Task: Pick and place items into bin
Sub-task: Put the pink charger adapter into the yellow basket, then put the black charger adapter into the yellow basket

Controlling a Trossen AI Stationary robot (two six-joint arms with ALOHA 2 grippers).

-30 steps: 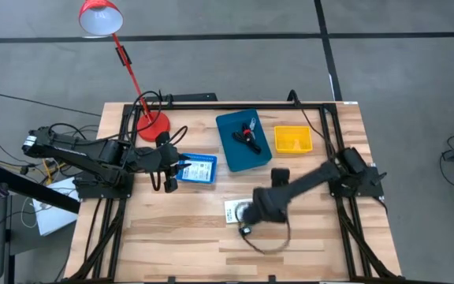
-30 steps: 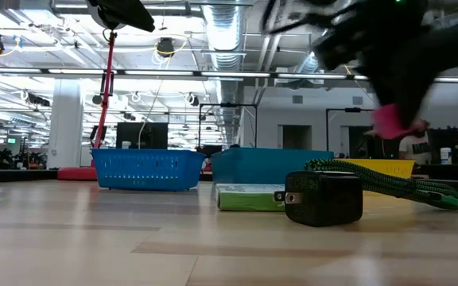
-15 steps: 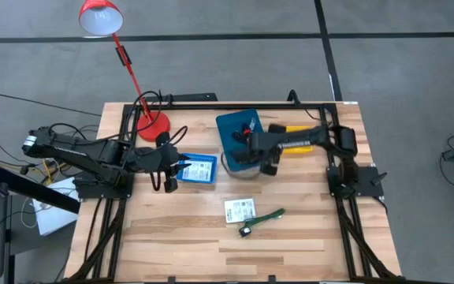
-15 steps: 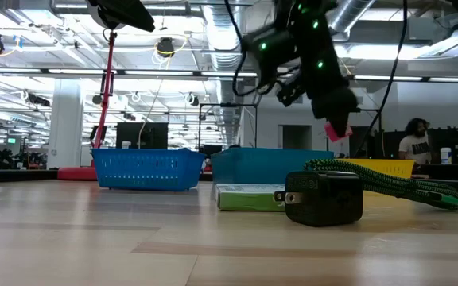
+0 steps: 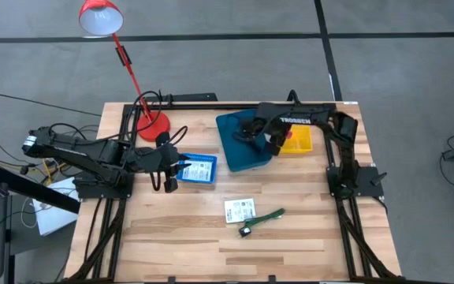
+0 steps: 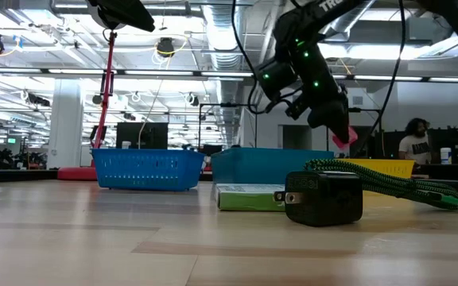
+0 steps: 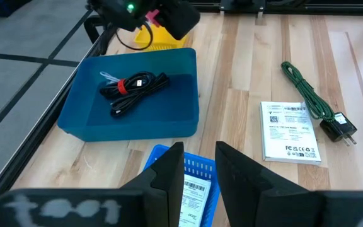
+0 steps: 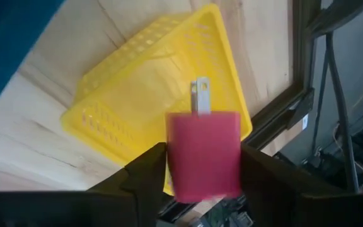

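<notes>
My right gripper (image 5: 277, 142) hangs over the border between the teal bin (image 5: 241, 150) and the yellow basket (image 5: 294, 140), shut on a pink plug block (image 8: 203, 154), also pink block (image 6: 343, 137). A black cable with a red tie (image 7: 134, 88) lies in the teal bin. On the table lie a white printed packet (image 5: 240, 210) and a green braided cable with a black plug (image 5: 262, 219). My left gripper (image 7: 198, 170) waits open over the blue basket (image 5: 198, 168). My right gripper pinches the pink plug block between its two fingers, one on each opposite side face (image 8: 172, 157). The fingers point down from above. The metal prong (image 8: 199, 94) sticks out beyond the fingertips toward the yellow basket (image 8: 162, 94). The block is lifted clear.
A red desk lamp (image 5: 152, 122) stands at the far left of the table. The blue basket (image 7: 191, 195) holds a labelled item. In the low view the black plug (image 6: 323, 197) and the packet (image 6: 249, 196) lie nearest the camera. Bare wood shows along the near edge.
My right gripper, shut on the pink block throughout, has swung level from over the white packet toward the far edge across the teal bin, and then moved right to the yellow basket's edge. The green cable and black plug stayed on the table.
</notes>
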